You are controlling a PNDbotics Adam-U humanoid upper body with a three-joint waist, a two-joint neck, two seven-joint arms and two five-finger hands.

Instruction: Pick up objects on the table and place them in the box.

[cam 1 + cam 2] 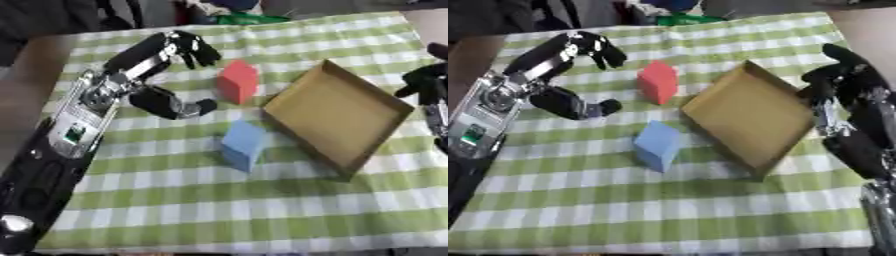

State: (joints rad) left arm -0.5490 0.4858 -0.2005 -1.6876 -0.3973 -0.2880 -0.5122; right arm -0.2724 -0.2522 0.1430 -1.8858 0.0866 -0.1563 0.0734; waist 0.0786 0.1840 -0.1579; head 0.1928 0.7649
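While the left robot hand (166,65) hovers spread, the red block (238,81) stands upright.

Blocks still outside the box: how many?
2. The red block stands left of the cardboard box; the blue block lies nearer the camera. None seems hidden.

No readable text, labels, brands, numbers or signs on anything in view
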